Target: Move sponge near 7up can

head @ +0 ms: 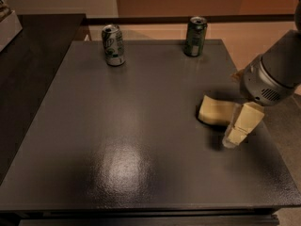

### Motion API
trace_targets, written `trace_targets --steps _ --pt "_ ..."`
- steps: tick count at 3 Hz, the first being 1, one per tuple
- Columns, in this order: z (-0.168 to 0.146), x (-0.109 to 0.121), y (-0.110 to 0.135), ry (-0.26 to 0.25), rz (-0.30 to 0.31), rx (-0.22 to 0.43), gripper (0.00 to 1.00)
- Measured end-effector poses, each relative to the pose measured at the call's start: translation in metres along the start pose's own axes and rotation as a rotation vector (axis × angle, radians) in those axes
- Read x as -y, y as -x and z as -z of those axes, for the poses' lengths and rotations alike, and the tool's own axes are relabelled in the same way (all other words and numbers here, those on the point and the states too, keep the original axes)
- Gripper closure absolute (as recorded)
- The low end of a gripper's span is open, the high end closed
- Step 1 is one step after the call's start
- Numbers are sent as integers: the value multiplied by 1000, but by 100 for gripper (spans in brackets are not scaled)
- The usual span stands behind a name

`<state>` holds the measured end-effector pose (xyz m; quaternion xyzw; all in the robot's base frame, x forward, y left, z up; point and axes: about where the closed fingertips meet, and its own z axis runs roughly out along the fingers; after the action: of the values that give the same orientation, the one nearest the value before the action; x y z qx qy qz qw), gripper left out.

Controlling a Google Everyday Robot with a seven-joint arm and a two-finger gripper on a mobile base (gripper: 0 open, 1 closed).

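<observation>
On the dark desk (117,140), right of centre, the gripper (236,132) is seen lowered at the right end of the pale yellow sponge (215,111); the jaws are released. Farther back, the 7up can (113,44) is stood upright at the far left, well apart from the sponge, with 1 darker green can (194,30) to its right.
</observation>
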<state>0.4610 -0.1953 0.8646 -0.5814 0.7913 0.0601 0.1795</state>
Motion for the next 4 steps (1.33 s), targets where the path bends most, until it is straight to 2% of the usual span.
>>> trace_targets --steps 1,2,4 --pt "-5 -1 -1 8 0 -1 0" --pt "-11 -2 -6 24 -2 -9 17" --pt "-18 0 -12 42 -17 -17 63"
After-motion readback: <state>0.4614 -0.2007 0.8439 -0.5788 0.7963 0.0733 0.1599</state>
